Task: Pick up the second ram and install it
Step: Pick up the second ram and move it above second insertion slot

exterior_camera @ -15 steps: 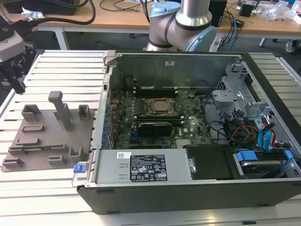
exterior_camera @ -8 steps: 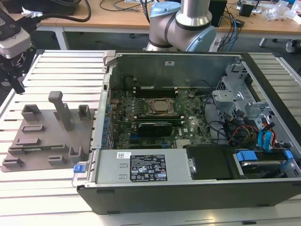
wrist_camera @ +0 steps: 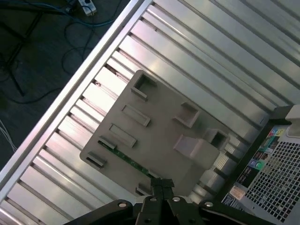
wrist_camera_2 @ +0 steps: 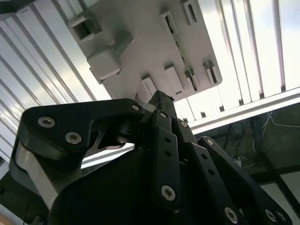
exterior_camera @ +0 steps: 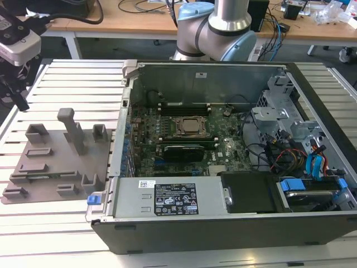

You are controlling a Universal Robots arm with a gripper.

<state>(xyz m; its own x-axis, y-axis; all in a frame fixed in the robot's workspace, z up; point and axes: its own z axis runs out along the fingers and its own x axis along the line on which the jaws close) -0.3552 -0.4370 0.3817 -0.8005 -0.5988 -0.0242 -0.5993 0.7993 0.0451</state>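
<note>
The second ram (wrist_camera: 124, 157) is a thin green stick lying on edge in a long slot of the grey fixture plate (wrist_camera: 159, 131); in the second wrist view the ram (wrist_camera_2: 180, 48) sits in the same slot. My gripper (wrist_camera: 161, 183) hovers above the plate's edge, a short way from the ram and not touching it. Its black fingers (wrist_camera_2: 162, 100) are pressed together with nothing between them. In the exterior view my gripper (exterior_camera: 17, 95) hangs at the far left, above the slatted table beside the plate (exterior_camera: 56, 162).
The open computer case (exterior_camera: 223, 223) stands at the exterior view's right of the plate, with the CPU socket (exterior_camera: 189, 126) and black memory slots (exterior_camera: 184, 104) on the motherboard. Grey posts and holders (exterior_camera: 71, 129) rise from the plate. The slatted table's edge (wrist_camera: 70, 89) runs beside the plate.
</note>
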